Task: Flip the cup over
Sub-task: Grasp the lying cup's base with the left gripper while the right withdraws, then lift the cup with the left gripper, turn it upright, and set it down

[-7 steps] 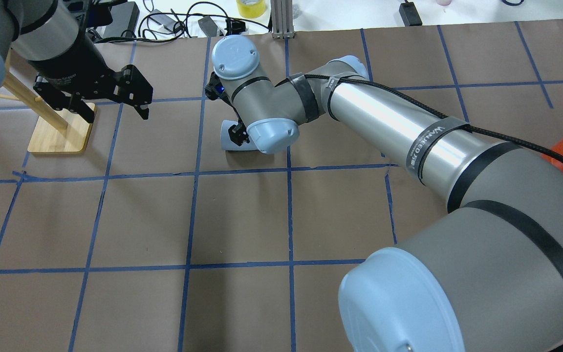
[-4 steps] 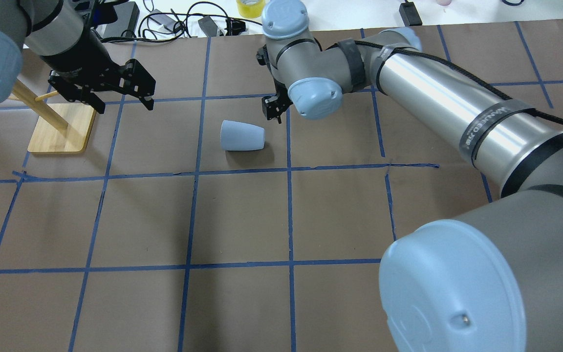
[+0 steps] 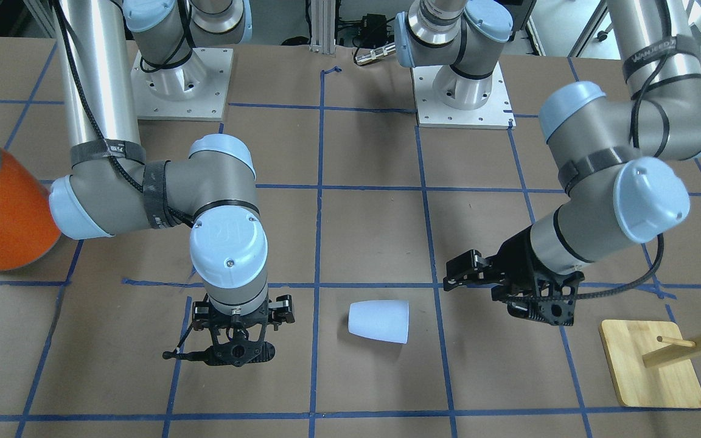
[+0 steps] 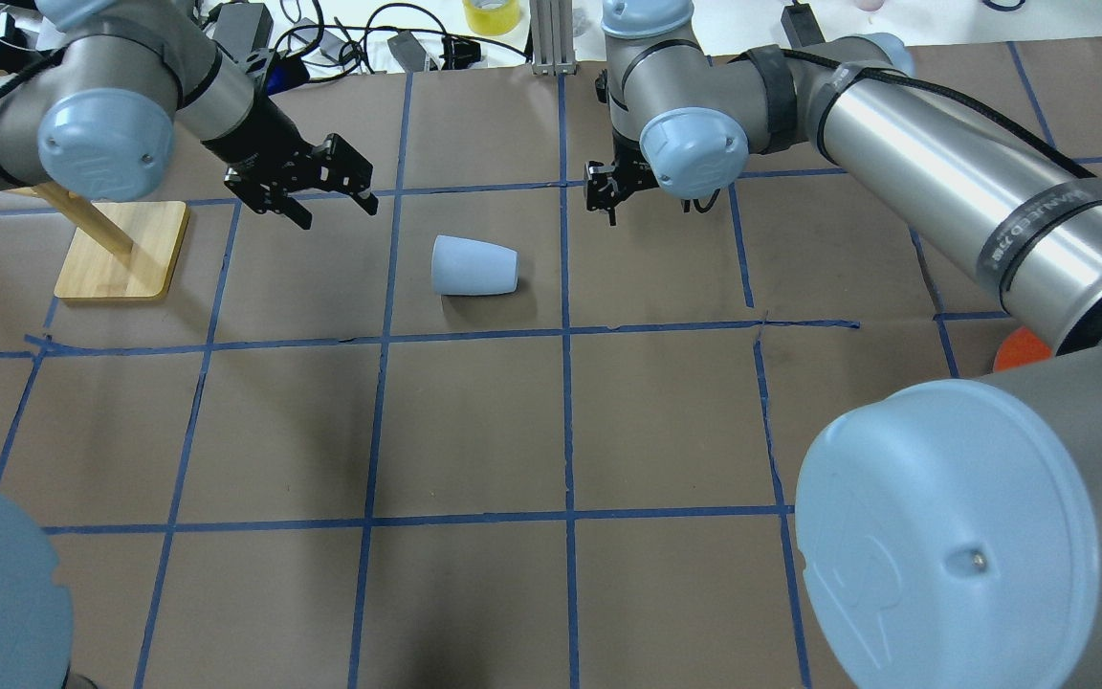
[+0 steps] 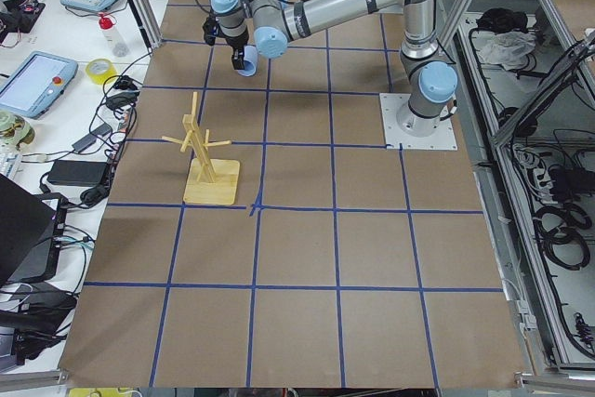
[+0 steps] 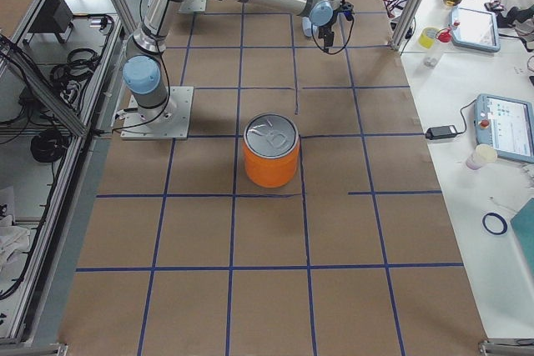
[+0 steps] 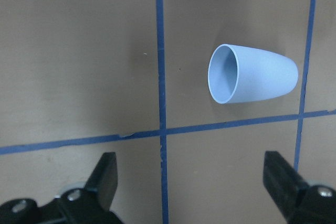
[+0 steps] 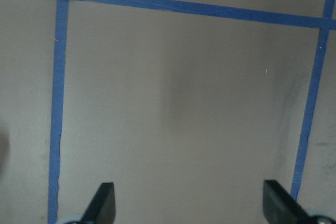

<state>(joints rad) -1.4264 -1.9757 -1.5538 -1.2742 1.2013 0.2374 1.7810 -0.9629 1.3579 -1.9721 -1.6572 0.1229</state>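
The cup (image 4: 474, 266) is seen lying on its side on the table (image 4: 474, 431), untouched, its mouth turned to the left and its narrow base to the right. It has not been shifted in the last half second. The right gripper (image 8: 190, 203), which was down at the cup a second ago, has now been drawn a short way off to the right. Its jaws are spread wide, with only bare paper between them. The cup was not gripped then, since the jaws were open. Meanwhile the left gripper (image 7: 191, 182) has been swung in from beside the wooden stand (image 4: 121, 251) and is now held near the cup's open end, opened wide, with nothing held. A hand-over of the job to the left arm is suggested. The cup is not yet stood up, so the flip remains to be done.
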